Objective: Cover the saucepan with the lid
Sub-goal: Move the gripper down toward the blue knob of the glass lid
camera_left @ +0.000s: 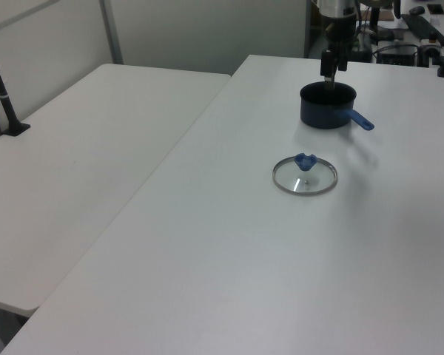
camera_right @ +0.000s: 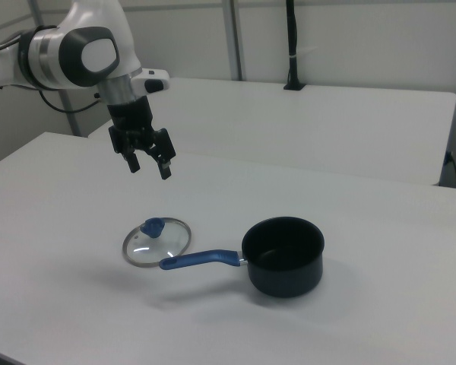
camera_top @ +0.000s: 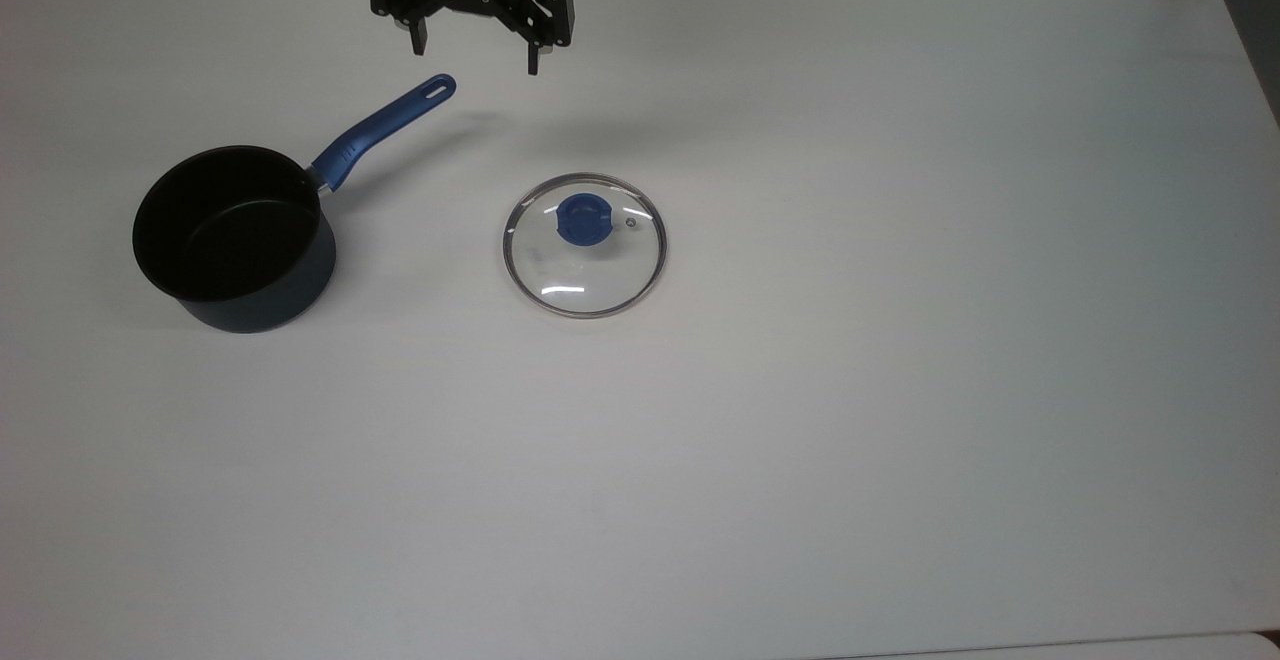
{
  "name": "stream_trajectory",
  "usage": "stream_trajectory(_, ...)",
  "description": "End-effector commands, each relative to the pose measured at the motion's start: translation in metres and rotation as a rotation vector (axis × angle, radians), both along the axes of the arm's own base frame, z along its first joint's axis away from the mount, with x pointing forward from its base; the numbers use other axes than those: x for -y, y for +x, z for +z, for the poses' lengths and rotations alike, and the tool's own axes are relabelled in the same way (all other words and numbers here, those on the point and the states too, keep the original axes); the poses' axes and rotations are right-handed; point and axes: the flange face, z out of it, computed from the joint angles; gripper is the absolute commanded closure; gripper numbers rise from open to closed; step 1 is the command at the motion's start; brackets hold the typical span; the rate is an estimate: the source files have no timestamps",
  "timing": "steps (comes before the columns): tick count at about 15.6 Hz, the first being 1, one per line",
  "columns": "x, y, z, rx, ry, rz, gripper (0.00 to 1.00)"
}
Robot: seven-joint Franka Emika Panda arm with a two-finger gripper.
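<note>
My fingers (camera_top: 478,52) hang wide apart; the saucepan (camera_top: 235,238) points its handle at the top view's upper right, the lid (camera_top: 585,245) flat beside it.

In the top view, the saucepan (camera_top: 235,240) sits on the desk (camera_top: 800,440) at nine o'clock from the lid (camera_top: 585,245) (well apart), handle pointing toward one o'clock.

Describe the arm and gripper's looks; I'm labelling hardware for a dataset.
The arm has glossy white rounded shells with dark grey joint bands and a round light grey cap. The gripper is black and angular, with two slim black fingers.
</note>
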Motion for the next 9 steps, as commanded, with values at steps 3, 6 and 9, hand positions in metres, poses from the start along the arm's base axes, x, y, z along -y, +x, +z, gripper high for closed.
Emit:
stream_trajectory(3,-0.0012,-0.0046,-0.0011,-0.003,0.013,0.0,0.0)
stream_trajectory(6,-0.0012,-0.0043,-0.0019,-0.005,0.013,0.0,0.0)
stream_trajectory(9,-0.0029,-0.0036,-0.0058,-0.012,0.012,0.016,0.0)
